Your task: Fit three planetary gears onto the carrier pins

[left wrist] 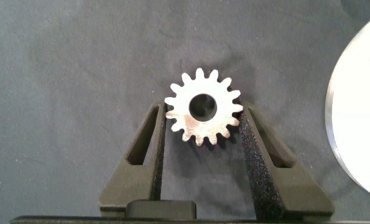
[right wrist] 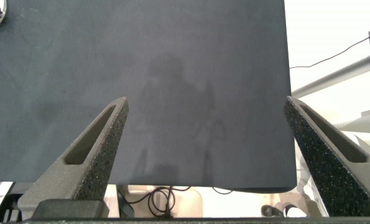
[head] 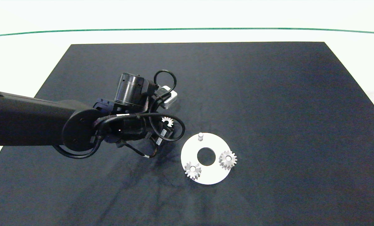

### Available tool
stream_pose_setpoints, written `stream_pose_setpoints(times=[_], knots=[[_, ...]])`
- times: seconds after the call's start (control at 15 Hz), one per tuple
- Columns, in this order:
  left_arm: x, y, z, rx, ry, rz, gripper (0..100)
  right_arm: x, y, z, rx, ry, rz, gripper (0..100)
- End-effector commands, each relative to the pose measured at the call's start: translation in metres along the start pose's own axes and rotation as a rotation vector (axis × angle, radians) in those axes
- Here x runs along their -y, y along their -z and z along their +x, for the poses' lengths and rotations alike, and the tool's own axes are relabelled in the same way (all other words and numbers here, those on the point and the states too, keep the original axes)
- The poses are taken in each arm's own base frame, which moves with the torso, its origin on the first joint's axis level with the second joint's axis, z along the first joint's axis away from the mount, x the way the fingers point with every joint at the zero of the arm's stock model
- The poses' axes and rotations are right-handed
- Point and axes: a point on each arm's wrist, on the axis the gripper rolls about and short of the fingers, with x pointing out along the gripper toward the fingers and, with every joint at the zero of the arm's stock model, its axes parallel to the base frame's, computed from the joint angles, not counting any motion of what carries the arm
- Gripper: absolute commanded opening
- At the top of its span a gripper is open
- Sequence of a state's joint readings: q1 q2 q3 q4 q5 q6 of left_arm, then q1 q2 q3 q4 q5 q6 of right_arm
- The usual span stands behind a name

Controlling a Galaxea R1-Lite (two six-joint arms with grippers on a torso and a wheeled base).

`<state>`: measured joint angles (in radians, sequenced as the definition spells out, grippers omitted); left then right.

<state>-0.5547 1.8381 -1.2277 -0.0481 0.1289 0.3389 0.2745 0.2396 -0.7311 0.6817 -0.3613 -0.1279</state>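
A dark mat (head: 268, 110) covers the counter (head: 23, 62). The left arm reaches in from the left, its tool (left wrist: 203, 127) pinching the third planetary gear (left wrist: 203, 115) flat between its two pads (left wrist: 250, 140), bore facing up. To the right of it and slightly nearer lies the white disc (head: 212, 179). Two planetary gears already sit on their carrier pins, one on the near left (head: 192, 170), one on the right (head: 228, 159). The only bare carrier pin (head: 201, 136) stands at the disc's far edge, a short way right of the held gear, so the left arm is plainly the closer one. The right tool (right wrist: 203, 155) hangs spread and empty over the mat's edge, out of the overhead view.
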Motion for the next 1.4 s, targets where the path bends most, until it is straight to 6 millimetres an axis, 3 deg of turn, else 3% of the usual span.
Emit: stream_pose_setpoints(times=[0.07,0.4,0.8,1.13,1.4], knots=[[0.0,-0.007,-0.014,0.037,-0.001,0.004,13,0.0,0.0,0.0,-0.006,0.001,-0.003,100],[0.029,-0.026,-0.036,0.11,0.031,0.051,13,0.0,0.0,0.001,-0.01,0.001,-0.005,100],[0.03,-0.028,-0.042,0.122,0.031,0.052,13,0.0,0.0,0.001,-0.012,0.001,-0.005,100],[0.066,-0.036,-0.049,0.152,0.124,0.068,13,0.0,-0.001,0.001,-0.01,0.001,-0.005,100],[0.084,-0.038,-0.051,0.153,0.131,0.095,13,0.0,-0.001,0.001,-0.009,0.001,-0.004,100]])
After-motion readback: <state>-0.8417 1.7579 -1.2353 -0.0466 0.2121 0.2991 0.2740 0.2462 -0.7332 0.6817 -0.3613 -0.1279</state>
